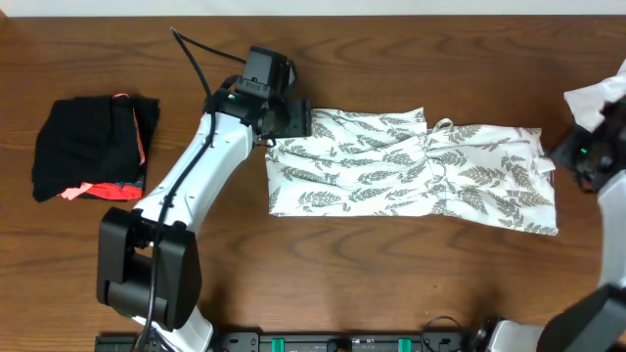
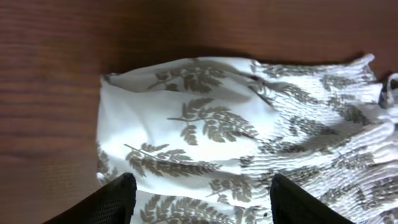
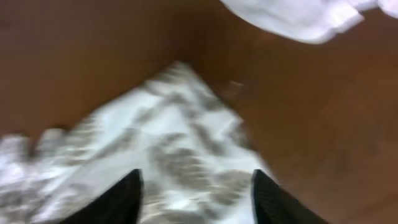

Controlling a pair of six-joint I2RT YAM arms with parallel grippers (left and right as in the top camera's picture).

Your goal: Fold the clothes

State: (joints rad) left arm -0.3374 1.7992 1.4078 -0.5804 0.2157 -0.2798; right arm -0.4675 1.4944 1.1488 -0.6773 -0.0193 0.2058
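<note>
The clothes (image 1: 411,166), a thin white dress with a grey-green fern print, lie flat and folded across the middle of the wooden table. My left gripper (image 1: 296,122) hovers over the dress's far left corner. In the left wrist view its gripper (image 2: 202,200) is open, with the printed cloth (image 2: 211,130) below and nothing between the fingers. My right gripper (image 1: 565,158) is at the dress's right edge. In the blurred right wrist view this gripper (image 3: 196,196) is open over the dress's corner (image 3: 168,137).
A black bundle with coral-pink trim (image 1: 93,152) lies at the left of the table. A plain white cloth (image 1: 592,98) sits at the far right edge; the same plain white cloth (image 3: 298,15) shows in the right wrist view. Bare wood surrounds the dress.
</note>
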